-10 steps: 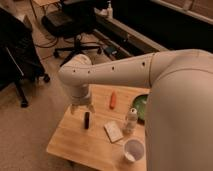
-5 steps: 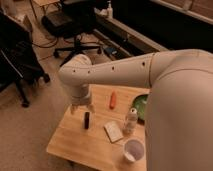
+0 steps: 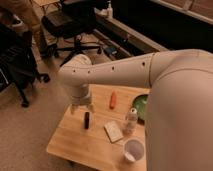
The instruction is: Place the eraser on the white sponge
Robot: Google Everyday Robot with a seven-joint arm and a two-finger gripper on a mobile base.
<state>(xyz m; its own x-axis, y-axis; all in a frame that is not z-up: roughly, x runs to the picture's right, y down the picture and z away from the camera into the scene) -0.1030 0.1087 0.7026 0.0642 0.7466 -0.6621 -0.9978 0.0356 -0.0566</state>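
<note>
Camera view: the gripper hovers, jaws spread and empty, well above the eraser lying on the wooden table. The white sponge sits bare nearby, right. Pickup and placement are not yet done.

The table is pale wood with a smooth, faintly sheened top. On it the eraser looks matt black, the white sponge dull and soft, and the bottle clear, glossy plastic. The end effector, hanging well above the eraser with its fingers spread, has the same smooth, matt cream plastic shell as the arm.
</note>
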